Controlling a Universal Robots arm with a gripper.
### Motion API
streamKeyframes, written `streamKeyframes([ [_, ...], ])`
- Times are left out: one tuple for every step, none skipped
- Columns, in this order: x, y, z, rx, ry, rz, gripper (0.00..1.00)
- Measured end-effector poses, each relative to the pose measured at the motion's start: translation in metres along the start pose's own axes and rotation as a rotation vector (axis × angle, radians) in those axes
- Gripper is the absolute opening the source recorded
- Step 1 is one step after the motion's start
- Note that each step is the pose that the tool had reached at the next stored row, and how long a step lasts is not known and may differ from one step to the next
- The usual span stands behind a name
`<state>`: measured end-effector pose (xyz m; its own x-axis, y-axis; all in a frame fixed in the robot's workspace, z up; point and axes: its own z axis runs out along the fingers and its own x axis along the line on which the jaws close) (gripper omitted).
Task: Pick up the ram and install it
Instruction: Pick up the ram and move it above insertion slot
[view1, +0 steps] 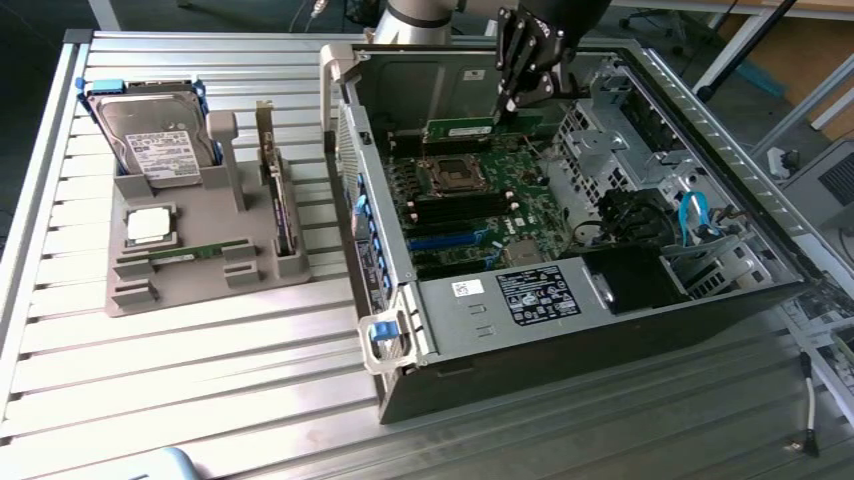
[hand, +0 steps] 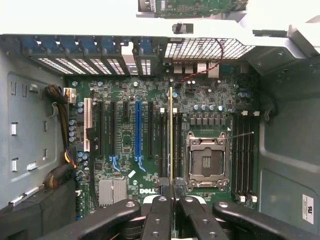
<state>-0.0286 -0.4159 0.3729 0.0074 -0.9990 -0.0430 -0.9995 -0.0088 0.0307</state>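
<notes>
Flanking ram (hand: 171, 130): slots (hand: 163, 145), processor socket (hand: 206, 161)

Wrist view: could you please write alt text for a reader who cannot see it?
The gripper holds the ram edge-on over the motherboard inside an open computer case, lined up with the black memory slots beside the empty processor socket.

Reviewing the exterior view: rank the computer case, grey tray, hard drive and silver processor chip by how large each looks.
1. computer case
2. grey tray
3. hard drive
4. processor chip
The gaps in size are clear, with no near ties.
</notes>
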Motion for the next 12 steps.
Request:
streamKeyframes([
  [0.0, 0.0, 0.0, 0.0, 0.0, 0.0, 0.12],
  [0.0, 0.0001, 0.0, 0.0, 0.0, 0.0, 0.12],
  [0.0, 0.0001, 0.0, 0.0, 0.0001, 0.0, 0.12],
  [0.0, 0.0001, 0.0, 0.0, 0.0001, 0.0, 0.12],
  [-0.0001, 0.0001, 0.0, 0.0001, -0.0005, 0.0, 0.12],
  [-0.0001, 0.0, 0.0, 0.0003, -0.0013, 0.0, 0.12],
  [-0.0001, 0.0001, -0.0001, 0.0008, -0.0025, 0.0, 0.12],
  [-0.0001, 0.0001, -0.0001, 0.0014, -0.0041, 0.0, 0.12],
  [-0.0001, 0.0001, 0.0, 0.002, -0.0055, 0.0, 0.12],
  [-0.0001, 0.0, 0.0, 0.0027, -0.0066, 0.0, 0.12],
  [-0.0001, 0.0, 0.0001, 0.0034, -0.0072, 0.0, 0.12],
  [-0.0001, 0.0, 0.0002, 0.0041, -0.0075, 0.0, 0.12],
])
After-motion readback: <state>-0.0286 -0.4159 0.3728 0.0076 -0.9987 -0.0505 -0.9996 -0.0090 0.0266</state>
